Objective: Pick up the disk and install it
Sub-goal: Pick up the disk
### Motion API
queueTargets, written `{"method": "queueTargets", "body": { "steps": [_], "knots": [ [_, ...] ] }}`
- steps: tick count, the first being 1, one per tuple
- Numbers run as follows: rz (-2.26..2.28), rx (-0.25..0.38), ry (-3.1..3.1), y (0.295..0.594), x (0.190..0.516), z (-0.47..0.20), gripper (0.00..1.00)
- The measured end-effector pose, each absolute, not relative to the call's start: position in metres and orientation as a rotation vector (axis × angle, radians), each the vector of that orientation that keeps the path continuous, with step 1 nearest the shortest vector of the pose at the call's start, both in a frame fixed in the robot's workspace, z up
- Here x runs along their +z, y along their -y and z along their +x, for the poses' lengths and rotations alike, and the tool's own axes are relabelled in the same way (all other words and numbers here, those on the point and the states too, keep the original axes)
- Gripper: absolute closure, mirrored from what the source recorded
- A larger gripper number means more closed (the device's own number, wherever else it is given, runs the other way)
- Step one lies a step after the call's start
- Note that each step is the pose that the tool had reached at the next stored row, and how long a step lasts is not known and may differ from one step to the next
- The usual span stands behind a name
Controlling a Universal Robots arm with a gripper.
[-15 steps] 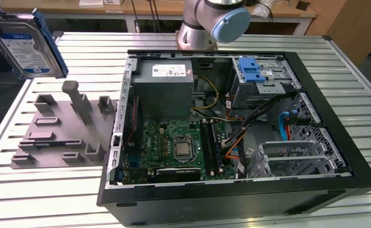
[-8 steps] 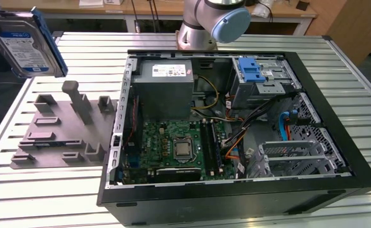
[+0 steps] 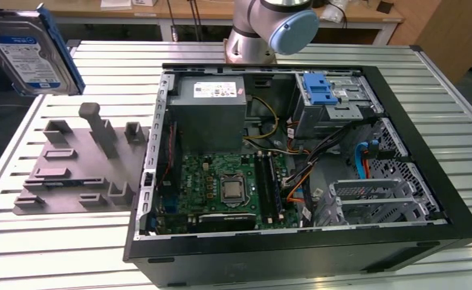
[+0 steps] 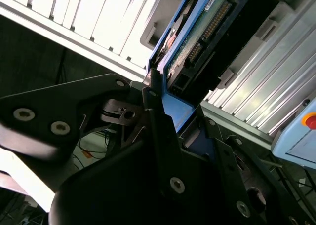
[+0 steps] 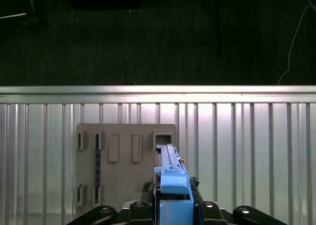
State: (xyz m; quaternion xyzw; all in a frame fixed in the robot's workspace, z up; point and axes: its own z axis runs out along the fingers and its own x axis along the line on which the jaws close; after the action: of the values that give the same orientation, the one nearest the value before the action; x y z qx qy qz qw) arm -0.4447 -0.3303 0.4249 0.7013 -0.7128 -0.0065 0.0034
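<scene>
The disk (image 3: 28, 51), a silver drive with a white-and-blue label in a blue carrier bracket, hangs upright in the air at the exterior view's far left, above the table's back corner. In the first wrist view the disk (image 5: 172, 178) appears edge-on between the black fingers (image 5: 140, 207), high over the grey fixture plate (image 5: 126, 161). My gripper (image 5: 173, 205) is shut on it. The second wrist view shows the disk's (image 4: 202, 37) circuit-board side and connector, with the gripper (image 4: 180, 106) clamped on the blue bracket.
An open computer case (image 3: 429, 139) lies on the slatted metal table (image 3: 58, 254), with a drive cage and blue latch (image 3: 326, 90) at its far end and a grey power supply (image 3: 207, 115). The grey fixture plate (image 3: 66, 175) lies left of the case. The arm's base (image 3: 260, 30) stands behind it.
</scene>
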Motion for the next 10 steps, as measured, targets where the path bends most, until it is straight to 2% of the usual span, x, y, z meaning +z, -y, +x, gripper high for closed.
{"method": "queueTargets", "body": {
  "steps": [10],
  "knots": [
    [2.199, -0.021, 2.235, 0.33, 0.436, -0.445, 0.64]
  ]
}}
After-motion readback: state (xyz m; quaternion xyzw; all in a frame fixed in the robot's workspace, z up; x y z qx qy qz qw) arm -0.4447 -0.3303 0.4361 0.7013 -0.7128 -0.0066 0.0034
